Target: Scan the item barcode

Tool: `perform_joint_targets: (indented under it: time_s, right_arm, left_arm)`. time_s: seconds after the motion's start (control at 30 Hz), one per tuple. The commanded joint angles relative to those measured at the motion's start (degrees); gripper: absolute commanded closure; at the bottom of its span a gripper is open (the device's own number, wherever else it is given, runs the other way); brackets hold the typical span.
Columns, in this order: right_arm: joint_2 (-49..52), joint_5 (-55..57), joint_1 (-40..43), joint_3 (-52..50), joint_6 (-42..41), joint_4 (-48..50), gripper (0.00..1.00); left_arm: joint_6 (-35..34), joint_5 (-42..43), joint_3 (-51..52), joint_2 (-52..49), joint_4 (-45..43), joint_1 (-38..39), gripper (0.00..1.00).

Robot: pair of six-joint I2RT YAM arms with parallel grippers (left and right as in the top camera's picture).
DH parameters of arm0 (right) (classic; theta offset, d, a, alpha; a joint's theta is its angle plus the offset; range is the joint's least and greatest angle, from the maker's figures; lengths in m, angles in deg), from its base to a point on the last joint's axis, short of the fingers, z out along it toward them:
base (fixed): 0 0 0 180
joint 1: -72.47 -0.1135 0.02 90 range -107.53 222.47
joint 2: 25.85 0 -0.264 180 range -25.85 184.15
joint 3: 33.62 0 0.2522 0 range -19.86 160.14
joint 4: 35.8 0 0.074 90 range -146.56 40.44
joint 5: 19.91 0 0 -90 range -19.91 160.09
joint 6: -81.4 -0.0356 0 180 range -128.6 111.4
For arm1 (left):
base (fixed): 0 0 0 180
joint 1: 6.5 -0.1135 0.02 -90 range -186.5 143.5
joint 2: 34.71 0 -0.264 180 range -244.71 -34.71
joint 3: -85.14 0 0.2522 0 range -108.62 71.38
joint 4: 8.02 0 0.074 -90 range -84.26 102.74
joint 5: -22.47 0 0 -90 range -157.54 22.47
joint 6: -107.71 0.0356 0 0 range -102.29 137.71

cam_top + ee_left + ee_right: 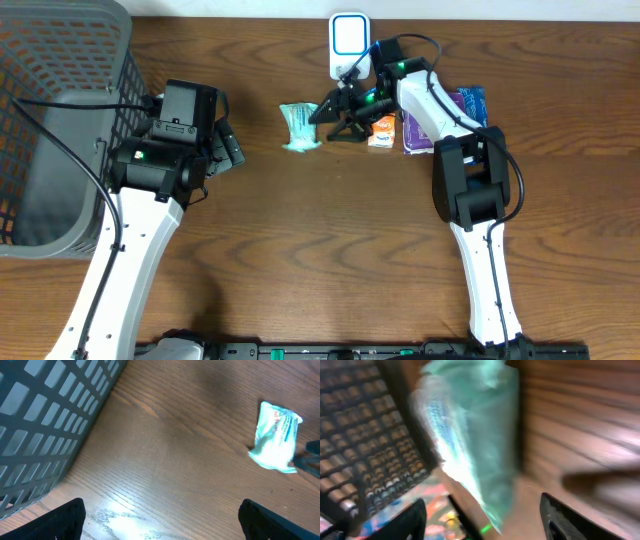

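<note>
Teal packet (300,127), the item to be scanned, lies on the wooden table (330,230) just in front of the right pincer (484,502). From the wrist camera it fills the view ahead of the fingertips, blurred, with crinkled plastic and pale print. The right pincer's two fingers stand spread apart and do not clamp the packet; whether either finger touches it cannot be told. Behind this pincer, close by, stands the white scanner (348,38). An orange carton (381,131) and a purple packet (455,115) lie back along its arm.

The left pincer (161,505) is wide open and empty. The teal packet is well ahead of it and to one side, and a grey mesh basket (60,60) sits on its other side.

Risks from here, as a judgement: the packet is thin, soft and slippery, so a closing pincer may nudge it away or catch only a corner, letting it droop or drop. If it is lifted with the barcode folded, creased or facing away from the scanner, the scan will probably fail. The nearby carton could also be knocked during the move.
</note>
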Motion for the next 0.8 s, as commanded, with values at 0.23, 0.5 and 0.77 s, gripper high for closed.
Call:
perform_joint_targets:
  time_s: [0.23, 0.5, 0.77]
  right_arm:
    - [-12.4, 32.0, -1.6, 0.8, 2.5, -4.4, 0.30]
    - [-18.7, 49.3, -11.3, 0.8, 2.2, 2.9, 0.37]
    - [-13.9, 53.0, -17.2, 0.8, -4.7, 5.3, 0.55]
  left_arm:
    - [-0.5, 0.3, -0.1, -0.1, 0.2, -0.2, 0.02]
    - [-0.5, 0.3, -0.1, -0.1, 0.2, -0.2, 0.02]
    - [-0.5, 0.3, -0.1, -0.1, 0.2, -0.2, 0.02]
